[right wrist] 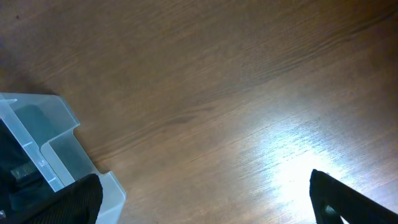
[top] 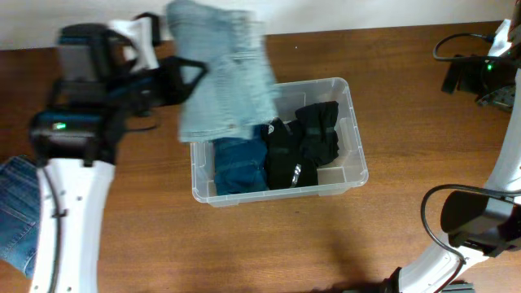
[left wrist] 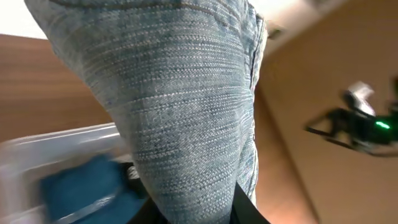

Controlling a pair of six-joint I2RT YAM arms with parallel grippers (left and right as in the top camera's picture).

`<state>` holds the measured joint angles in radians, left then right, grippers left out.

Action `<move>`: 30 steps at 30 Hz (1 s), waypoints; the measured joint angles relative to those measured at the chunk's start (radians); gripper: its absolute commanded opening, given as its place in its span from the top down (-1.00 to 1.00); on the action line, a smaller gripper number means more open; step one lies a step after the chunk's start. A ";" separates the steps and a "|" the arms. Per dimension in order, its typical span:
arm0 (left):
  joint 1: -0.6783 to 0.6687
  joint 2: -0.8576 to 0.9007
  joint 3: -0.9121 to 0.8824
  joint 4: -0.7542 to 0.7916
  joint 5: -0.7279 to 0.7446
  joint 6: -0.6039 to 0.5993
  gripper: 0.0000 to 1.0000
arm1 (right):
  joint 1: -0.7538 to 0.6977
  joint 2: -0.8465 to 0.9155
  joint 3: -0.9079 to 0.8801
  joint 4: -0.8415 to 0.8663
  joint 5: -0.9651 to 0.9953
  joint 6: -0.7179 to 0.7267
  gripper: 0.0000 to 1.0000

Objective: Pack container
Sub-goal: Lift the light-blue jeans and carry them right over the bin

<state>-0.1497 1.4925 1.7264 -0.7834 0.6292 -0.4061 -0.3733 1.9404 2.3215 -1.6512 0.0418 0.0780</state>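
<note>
Overhead — left claw (top: 189, 76) seemingly grips jeans (top: 228, 73).

Clear glossy plastic container (top: 352, 167), pale woven denim garment (top: 224, 73) with ribbed weave, matt black cloth (top: 305, 142), glossy wood-grain counter (right wrist: 236, 93).

The pale denim garment (top: 224, 69) is smeared by motion overhead and hides the back-left corner of the container (top: 277, 194). In the left wrist view it fills the middle of the frame and covers the fingers of the left gripper (left wrist: 193, 216), and the container behind it is blurred. The right gripper (right wrist: 205, 205) shows only fingertips, cropped at the bottom edge. Blue jeans (top: 15, 212) run off the left edge.
</note>
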 measured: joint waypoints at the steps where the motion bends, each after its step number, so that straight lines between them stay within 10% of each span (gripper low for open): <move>1: -0.033 0.006 0.000 0.019 0.001 -0.018 0.99 | 0.000 0.000 0.000 0.000 0.000 0.001 -0.97; 30: -0.446 0.356 0.000 0.296 -0.253 -0.552 0.99 | 0.000 0.000 0.000 0.000 0.000 0.000 -0.97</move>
<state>-0.5953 1.8484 1.7260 -0.4877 0.3763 -0.9577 -0.3733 1.9404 2.3215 -1.6508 0.0418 0.0784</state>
